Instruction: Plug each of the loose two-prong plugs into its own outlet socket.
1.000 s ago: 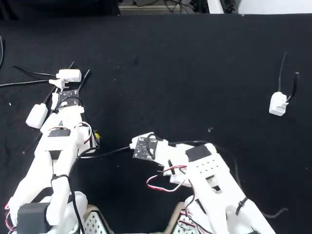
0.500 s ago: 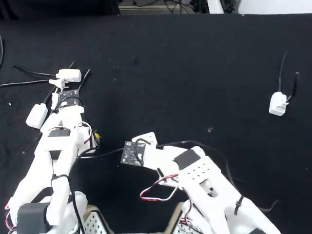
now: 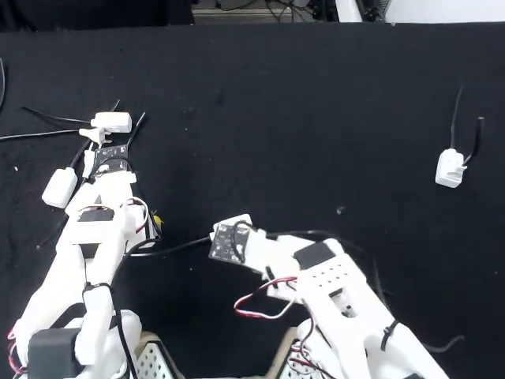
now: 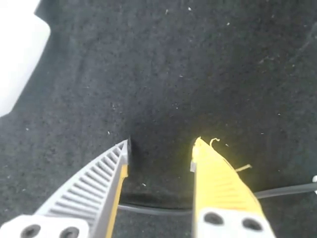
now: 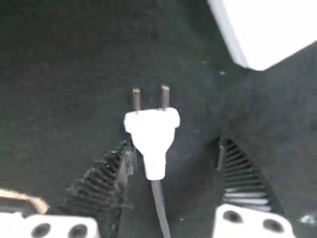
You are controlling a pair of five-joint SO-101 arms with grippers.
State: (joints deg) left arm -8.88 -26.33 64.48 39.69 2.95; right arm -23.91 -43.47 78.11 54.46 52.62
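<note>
Extending from the near edge of the black surface (image 3: 316,95), the right arm (image 3: 331,276) is angled toward the centre, and a dark board (image 3: 229,241) is carried at its wrist. The right hand (image 5: 176,147) is spread, with its two ribbed fingers (image 5: 99,186) set apart above the surface. The white two-prong plug (image 5: 151,131) is located between these fingers, just beside one of them and clear of the other. Its prongs are pointed away from the wrist, and the plug cable (image 5: 159,203) is routed back between the fingers.

The left arm (image 3: 87,237) is stretched along the left side of the surface. The left hand (image 4: 161,146) is also spread, with one grey finger (image 4: 106,183) and one yellow finger (image 4: 218,183). Bare surface is seen between the tips, and a black cable (image 4: 153,210) is run across under their bases.

In the high view, a white socket block (image 3: 59,188) is placed just beside the left arm. A second white piece (image 3: 112,121) with black leads is found just beyond that arm's tip. A further white socket block (image 3: 450,168), fitted with two black leads, is positioned near the right edge, well apart from both arms and from the plug.

Markings on the dark board are too small to be read.
</note>
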